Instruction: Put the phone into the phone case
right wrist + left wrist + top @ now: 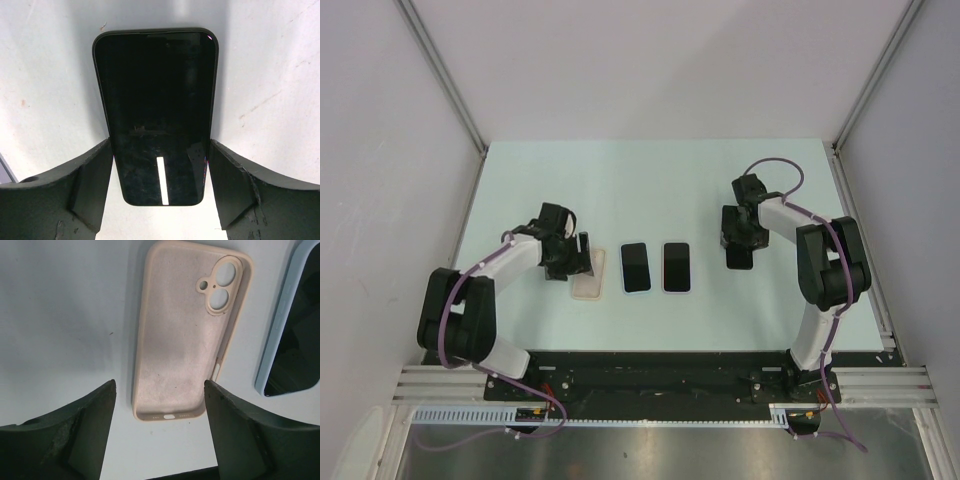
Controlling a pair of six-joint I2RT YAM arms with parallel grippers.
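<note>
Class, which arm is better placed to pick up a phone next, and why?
Right: the right gripper has open fingers either side of a black phone. The left gripper sits over the empty case.

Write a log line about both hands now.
left hand: open, straddling beige rubbery phone case | right hand: straddling black rectangular phone, grip unclear | phone: not yet in case

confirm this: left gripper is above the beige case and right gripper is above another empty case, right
The left gripper is above the beige case, but the right gripper is above a black phone, not an empty case. The right wrist view shows its dark screen between the fingers.
</note>
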